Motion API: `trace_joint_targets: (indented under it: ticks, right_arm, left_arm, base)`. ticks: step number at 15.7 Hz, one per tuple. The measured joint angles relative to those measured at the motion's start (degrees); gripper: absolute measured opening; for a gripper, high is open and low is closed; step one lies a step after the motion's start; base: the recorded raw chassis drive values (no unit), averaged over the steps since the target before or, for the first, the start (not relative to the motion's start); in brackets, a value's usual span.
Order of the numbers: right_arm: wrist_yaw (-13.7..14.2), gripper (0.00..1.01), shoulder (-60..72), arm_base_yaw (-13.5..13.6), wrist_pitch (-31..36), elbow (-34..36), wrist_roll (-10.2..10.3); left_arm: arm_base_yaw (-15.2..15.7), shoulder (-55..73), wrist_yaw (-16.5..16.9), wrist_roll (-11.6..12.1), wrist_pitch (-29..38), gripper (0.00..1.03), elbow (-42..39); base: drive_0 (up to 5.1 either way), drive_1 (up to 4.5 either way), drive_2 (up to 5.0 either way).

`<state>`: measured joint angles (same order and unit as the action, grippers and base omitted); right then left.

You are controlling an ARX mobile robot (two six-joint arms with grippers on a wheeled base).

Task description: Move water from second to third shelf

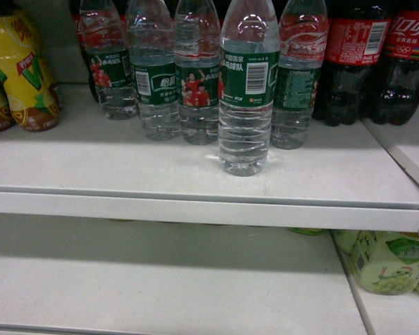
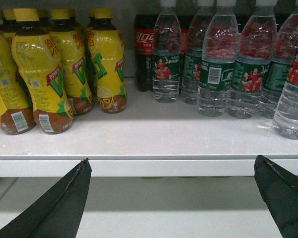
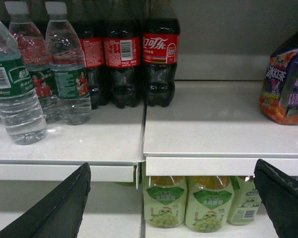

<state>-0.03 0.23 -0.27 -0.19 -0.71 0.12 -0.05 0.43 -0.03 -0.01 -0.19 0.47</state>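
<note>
The task looks barely begun: the water (image 1: 248,84) stands upright at centre frame in the head view, forward of its row of like bottles (image 1: 157,70) on the upper shelf (image 1: 126,164), near the front edge and untouched. The left gripper (image 2: 171,198) and right gripper (image 3: 171,198) each show fingers spread wide at the bottom corners of their wrist views, holding nothing. Grasping, lowering and placing all remain. The lower shelf (image 1: 160,279) shows bare room at lower left; green drinks (image 1: 387,262) crowd its right. Cola bottles (image 1: 377,56) stand to the water's right.
</note>
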Motion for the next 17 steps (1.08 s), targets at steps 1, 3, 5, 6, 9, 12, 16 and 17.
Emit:
trace_joint_targets:
  ticks: [1, 3, 5, 6, 9, 12, 16, 17]
  right_arm:
    - [0.0, 0.98, 0.0, 0.0, 0.0, 0.0, 0.0]
    - [0.0, 0.98, 0.0, 0.0, 0.0, 0.0, 0.0]
    - [0.0, 0.98, 0.0, 0.0, 0.0, 0.0, 0.0]
    - [0.0, 0.98, 0.0, 0.0, 0.0, 0.0, 0.0]
    - [0.0, 0.98, 0.0, 0.0, 0.0, 0.0, 0.0]
    - [0.0, 0.98, 0.0, 0.0, 0.0, 0.0, 0.0]
    - [0.0, 0.98, 0.0, 0.0, 0.0, 0.0, 0.0]
    - [0.0, 0.98, 0.0, 0.0, 0.0, 0.0, 0.0]
  left_arm:
    - [0.0, 0.0, 0.0, 0.0, 0.0, 0.98, 0.0]
    - [0.0, 0.0, 0.0, 0.0, 0.0, 0.98, 0.0]
    - [0.0, 0.0, 0.0, 0.0, 0.0, 0.98, 0.0]
    - [0.0, 0.0, 0.0, 0.0, 0.0, 0.98, 0.0]
    - [0.0, 0.0, 0.0, 0.0, 0.0, 0.98, 0.0]
    - [0.0, 0.0, 0.0, 0.0, 0.0, 0.98, 0.0]
    - [0.0, 0.0, 0.0, 0.0, 0.0, 0.98, 0.0]
    - [0.0, 0.0, 0.0, 0.0, 0.0, 0.98, 0.0]
  base:
    - [0.0, 0.0, 0.0]
    - [0.0, 0.0, 0.0]
    - [0.0, 0.0, 0.0]
    - [0.0, 0.0, 0.0]
    - [0.0, 0.0, 0.0]
    - [0.0, 0.0, 0.0]
    - [0.0, 0.0, 0.0]
    - [0.0, 0.0, 0.0]
